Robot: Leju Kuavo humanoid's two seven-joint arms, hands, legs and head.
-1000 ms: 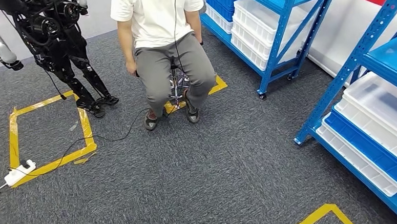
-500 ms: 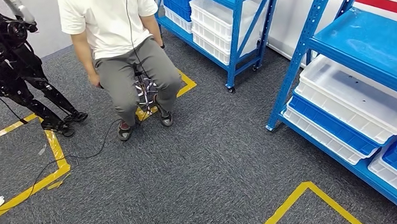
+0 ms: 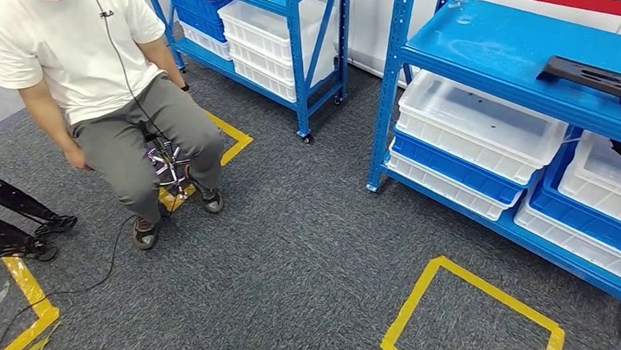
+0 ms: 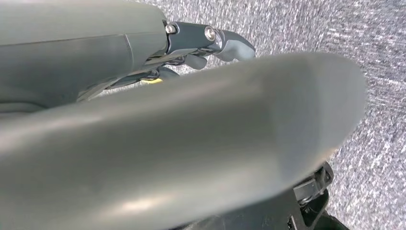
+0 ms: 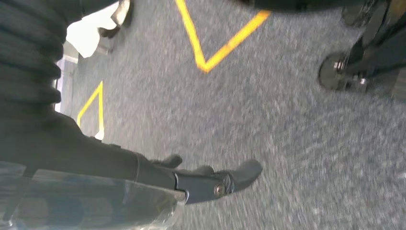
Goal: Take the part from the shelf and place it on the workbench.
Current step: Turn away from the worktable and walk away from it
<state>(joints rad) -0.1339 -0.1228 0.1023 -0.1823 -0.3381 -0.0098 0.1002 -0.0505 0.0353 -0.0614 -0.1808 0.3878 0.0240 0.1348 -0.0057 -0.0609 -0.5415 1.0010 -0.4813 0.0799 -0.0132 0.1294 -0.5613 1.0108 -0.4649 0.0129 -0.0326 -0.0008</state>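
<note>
Black part (image 3: 599,79) lies on blue shelf (image 3: 493,49) top deck | left hand (image 4: 210,43) and right hand (image 5: 210,182) hang empty, fingers loosely apart | risk: seated person (image 3: 103,98) nearby; misaligned stop leaves part beyond reach.

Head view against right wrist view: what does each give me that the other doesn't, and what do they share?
The head view alone gives the blue metal shelf with the long black part on its top level, white plastic bins and a seated person in a white shirt. The right wrist view alone gives the right hand, hanging empty over the floor. Both give grey carpet and yellow floor tape.
</note>
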